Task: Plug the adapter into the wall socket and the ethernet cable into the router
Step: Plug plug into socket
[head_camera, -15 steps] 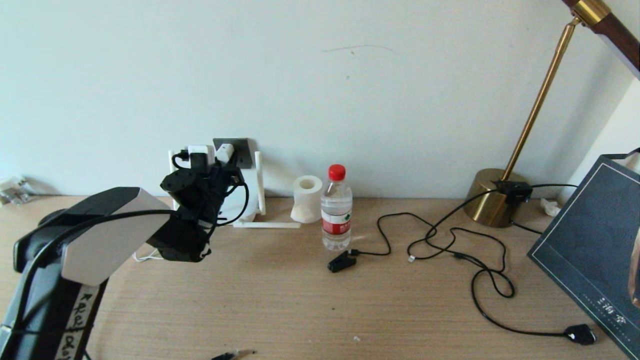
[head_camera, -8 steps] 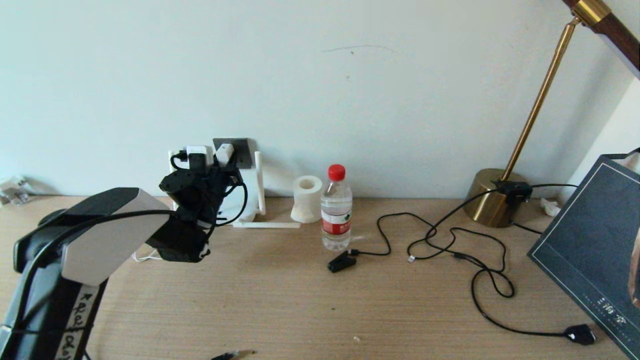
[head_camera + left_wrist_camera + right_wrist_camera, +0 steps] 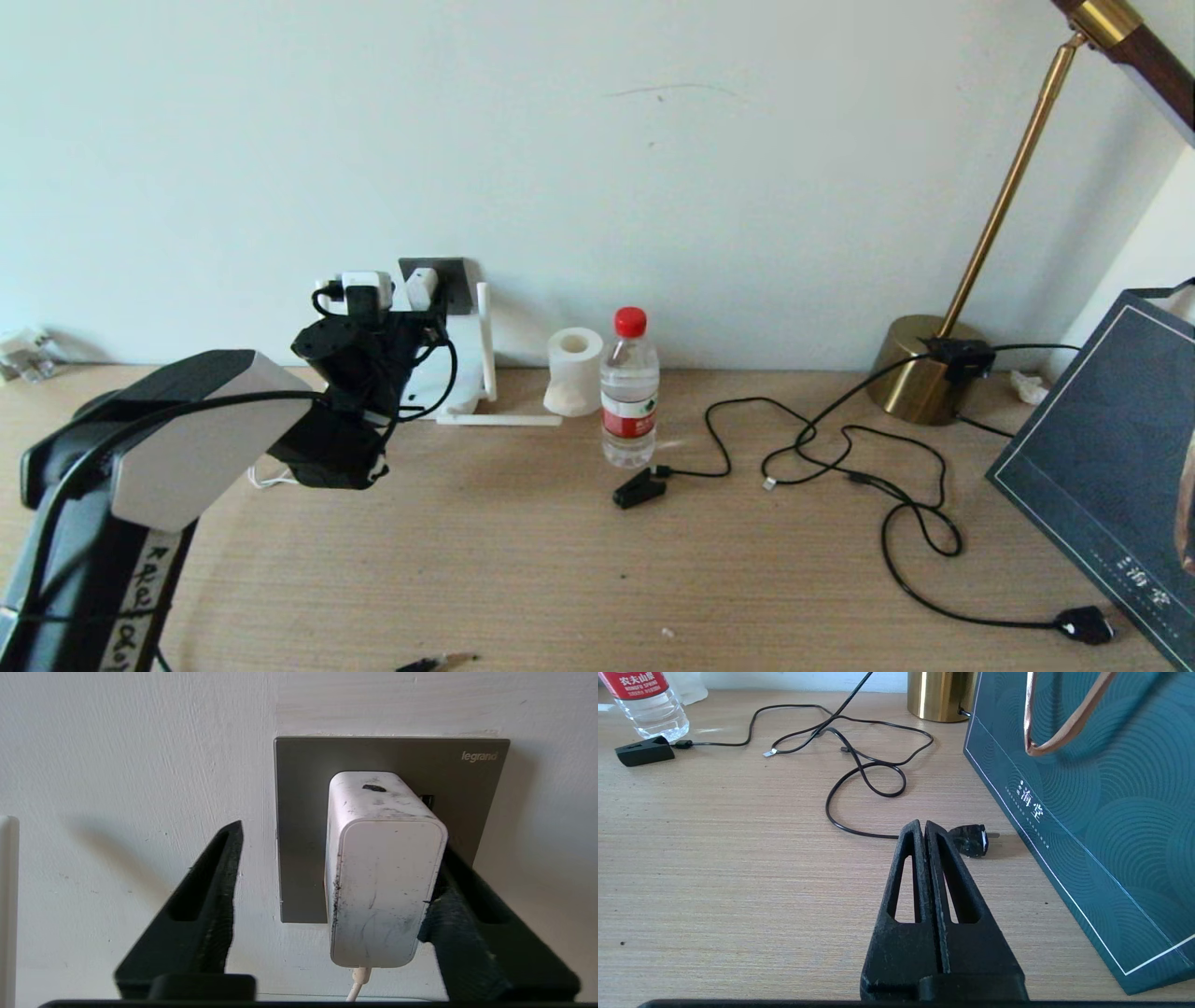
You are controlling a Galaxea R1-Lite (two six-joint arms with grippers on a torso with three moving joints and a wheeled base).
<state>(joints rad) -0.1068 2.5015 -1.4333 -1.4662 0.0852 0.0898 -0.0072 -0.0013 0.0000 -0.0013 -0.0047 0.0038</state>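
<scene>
The white adapter (image 3: pixel 383 868) sits plugged into the dark grey wall socket (image 3: pixel 303 812), its thin white cord hanging below. My left gripper (image 3: pixel 338 849) is open around it: one finger (image 3: pixel 448 914) rests against the adapter's side, the other (image 3: pixel 210 896) stands well apart. In the head view the left gripper (image 3: pixel 378 313) is at the wall, with the adapter (image 3: pixel 422 287) in the socket (image 3: pixel 456 280) and the white router (image 3: pixel 457 373) partly hidden behind it. The ethernet cable (image 3: pixel 822 434) lies looped on the table, its clear tip (image 3: pixel 768 752) free. My right gripper (image 3: pixel 922 828) hovers shut and empty.
A water bottle (image 3: pixel 628 392) and a white paper roll (image 3: pixel 573 371) stand right of the router. A small black clip-like plug (image 3: pixel 638 488) lies before the bottle. A brass lamp base (image 3: pixel 920 378), a teal bag (image 3: pixel 1111 467) and a black mains plug (image 3: pixel 971 840) fill the right side.
My left arm has shifted slightly left and back from the wall. The adapter has stayed in the socket. Nothing else moved.
</scene>
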